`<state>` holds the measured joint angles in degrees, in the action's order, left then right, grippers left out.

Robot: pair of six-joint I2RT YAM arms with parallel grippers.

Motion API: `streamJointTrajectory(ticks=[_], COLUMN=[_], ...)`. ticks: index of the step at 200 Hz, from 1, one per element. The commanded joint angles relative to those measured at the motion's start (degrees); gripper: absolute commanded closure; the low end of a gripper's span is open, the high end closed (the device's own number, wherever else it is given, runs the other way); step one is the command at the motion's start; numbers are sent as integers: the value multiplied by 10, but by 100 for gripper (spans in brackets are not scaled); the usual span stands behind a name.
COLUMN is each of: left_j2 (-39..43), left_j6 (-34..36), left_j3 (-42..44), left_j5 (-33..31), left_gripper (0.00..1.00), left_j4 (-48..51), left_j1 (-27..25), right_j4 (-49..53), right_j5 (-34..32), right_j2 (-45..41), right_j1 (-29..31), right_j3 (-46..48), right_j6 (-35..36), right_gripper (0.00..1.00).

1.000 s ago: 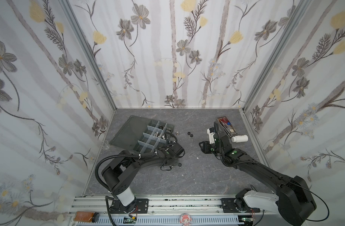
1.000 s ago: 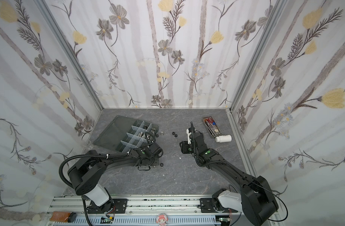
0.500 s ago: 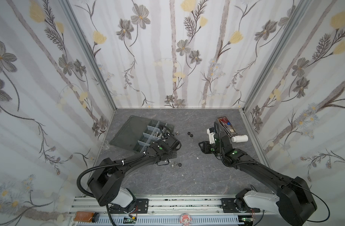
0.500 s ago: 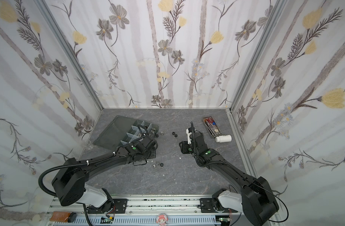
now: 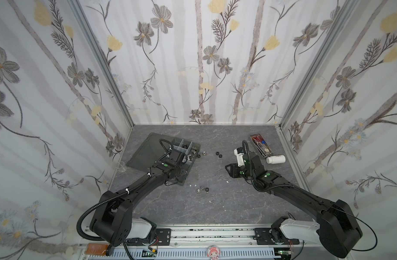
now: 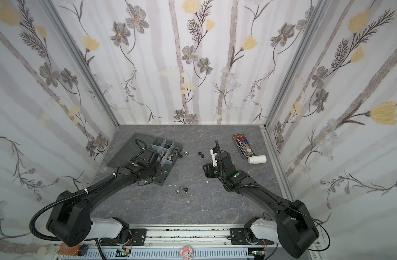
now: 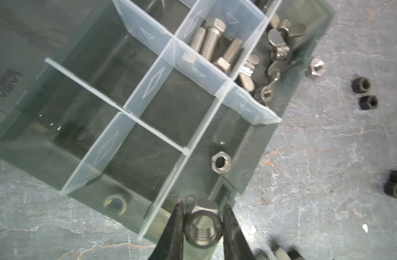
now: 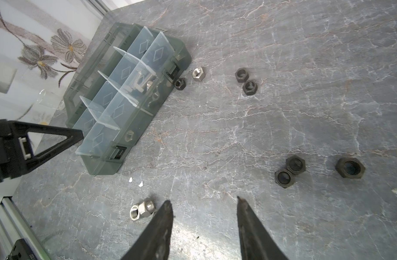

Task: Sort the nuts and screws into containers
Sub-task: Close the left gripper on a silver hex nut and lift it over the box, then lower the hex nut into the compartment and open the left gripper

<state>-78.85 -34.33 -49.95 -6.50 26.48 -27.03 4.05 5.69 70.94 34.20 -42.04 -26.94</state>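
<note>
**Step in hand: delivery of a nut to its compartment.** The left hand (image 7: 203,206) is closed on a silver hex nut (image 7: 203,227), pinched between the two fingers. It is carried above the near corner of the organizer box (image 5: 145,153). The box lies at 10 o'clock on the worktop (image 5: 215,207), its lid folded flat.

The compartment just ahead of the hand already holds a lone hex nut (image 7: 221,162), so it is the likely target. The next move calls for a short advance past the box wall until the held nut hangs clear over that compartment, then a parting of the jaws. Released too early, the nut could strike the rim and fall outside.

Silver bolts (image 7: 213,42) and wing nuts (image 7: 276,45) fill separate compartments farther in.

The right hand (image 8: 204,200) is open and empty, just toward 3 o'clock of the worktop's centre. Left to sort are a pair of black nuts (image 5: 219,154) at 12 o'clock of centre, a silver nut and a black nut beside the box, more dark nuts near the right hand and a small cluster of nuts (image 5: 203,190) toward 6 o'clock.

**Hidden or unclear.**
- In both top views the left arm's wrist covers its hand, the held nut and the near compartments.
- The left wrist view cuts off the farthest compartments.
- A dark rounded object (image 7: 222,132) beside the lone hex nut cannot be identified.
- A ring shape (image 7: 115,202) shows only dimly through the smoky wall. It is probably a nut.
</note>
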Motion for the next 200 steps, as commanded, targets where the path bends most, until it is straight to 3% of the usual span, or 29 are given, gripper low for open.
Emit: streamJointTrajectory(ticks=[1,114,200], left_j2=[-9,-55,-7], left_j6=[12,-7,-22], left_j3=[9,7,4], left_j5=[9,17,0], left_gripper=[77,73,75], left_j4=[-16,-48,-29], left_j1=[15,39,-4], right_j4=[-20,7,3], right_j5=[1,-19,-21], right_j2=[4,10,9], right_j1=[10,52,53], right_j3=[-6,-39,-31], right_j6=[0,3,4], right_gripper=[52,52,52])
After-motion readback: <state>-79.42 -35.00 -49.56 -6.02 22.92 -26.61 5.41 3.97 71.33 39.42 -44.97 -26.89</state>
